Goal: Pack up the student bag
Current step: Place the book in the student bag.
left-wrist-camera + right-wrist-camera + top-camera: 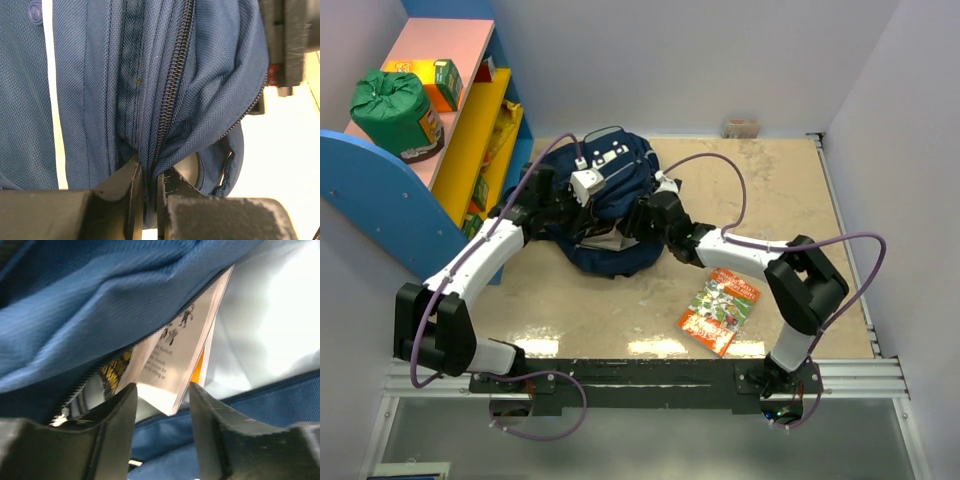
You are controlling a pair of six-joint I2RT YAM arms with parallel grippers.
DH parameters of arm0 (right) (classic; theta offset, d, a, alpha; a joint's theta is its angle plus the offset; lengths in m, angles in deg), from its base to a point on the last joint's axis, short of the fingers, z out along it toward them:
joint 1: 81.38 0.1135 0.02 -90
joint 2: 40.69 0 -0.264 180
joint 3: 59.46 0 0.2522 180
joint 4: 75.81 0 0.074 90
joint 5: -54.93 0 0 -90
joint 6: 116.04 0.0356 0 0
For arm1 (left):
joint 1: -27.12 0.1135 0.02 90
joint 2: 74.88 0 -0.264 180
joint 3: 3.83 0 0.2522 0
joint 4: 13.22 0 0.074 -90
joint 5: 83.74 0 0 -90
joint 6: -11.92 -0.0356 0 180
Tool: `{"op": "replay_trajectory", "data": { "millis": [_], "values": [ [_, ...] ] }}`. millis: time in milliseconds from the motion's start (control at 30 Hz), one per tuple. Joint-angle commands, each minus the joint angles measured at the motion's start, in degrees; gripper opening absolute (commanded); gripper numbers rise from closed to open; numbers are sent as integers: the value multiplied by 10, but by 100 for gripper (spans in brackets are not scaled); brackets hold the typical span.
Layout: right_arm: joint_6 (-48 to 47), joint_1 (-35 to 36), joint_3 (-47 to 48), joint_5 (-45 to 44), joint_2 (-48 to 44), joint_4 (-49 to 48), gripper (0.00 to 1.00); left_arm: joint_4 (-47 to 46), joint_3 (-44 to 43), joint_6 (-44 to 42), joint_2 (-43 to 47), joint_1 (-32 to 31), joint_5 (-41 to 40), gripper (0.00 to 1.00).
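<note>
Left gripper: clenched on a fold of navy cloth at the student bag, right beside the zip; jaws almost meet, with only the fabric between them; judged to be holding the mouth of the bag up and open.

Right gripper: released, jaws spread; the near corner of a book sits in the gap between its fingers, and neither finger visibly presses it; no grasp.

Student bag lies on the table, at the far middle, between the two wrists; left arm comes in from its left side, right arm from its right; both are at the bag.

Key relation: the book lies straight ahead of the right gripper, already under the upper lip of the opening; its long axis runs away from the fingers, up and into the pale lining; judged mostly inside, with the near corner at the opening. A next move would need a push along that axis, or a straight pull-back clear of the lip; a sideways motion risks dragging the corner out.

Second book lies flat on the table, well apart from the bag, just beside the right arm's forearm; right arm is clearly the nearer.

Shelf at left carries a green sack; not involved.
</note>
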Motion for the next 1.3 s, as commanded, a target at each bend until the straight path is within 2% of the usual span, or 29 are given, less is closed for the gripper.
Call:
{"op": "replay_trajectory", "data": {
  "millis": [0, 100, 267, 367, 500, 567, 667, 767, 800, 867, 1000, 1100, 1267],
  "values": [
    [-23, -1, 37, -25, 15, -58, 52, -64, -17, 8, 30, -8, 55, 0],
    [-22, -7, 88, -8, 49, -52, 52, -63, -19, 6, 31, -8, 53, 0],
    [-43, -6, 134, 41, 53, -124, 54, -59, -18, 6, 29, -8, 48, 0],
    [-66, -8, 159, 41, 57, -78, 55, -58, -17, 6, 28, -8, 42, 0],
    [-97, -24, 125, 21, 36, -54, 56, -58, -14, 2, 29, -8, 37, 0],
    [-107, -41, 100, 21, 25, -52, 46, -64, -12, 7, 27, -9, 39, 0],
    [-141, -42, 88, -21, 6, -11, 40, -64, -18, 13, 23, -9, 42, 0],
    [-143, -42, 72, -58, -26, 59, 26, -66, -20, 16, 21, -8, 43, 0],
    [-152, -42, 63, -77, -47, 73, 19, -67, -20, 16, 20, -9, 43, 0],
    [-156, -42, 41, -88, -70, 87, 12, -67, -22, 17, 17, -8, 43, 0],
    [-136, -42, -41, -26, -110, 8, 6, -68, -22, 19, 14, -8, 44, 0],
    [-107, -32, -53, 29, -80, -31, 0, -68, -25, 23, 17, -8, 45, 0],
    [-78, 12, -74, 64, -14, -108, 0, -63, -31, 23, 28, -9, 45, 0]
  ]
}}
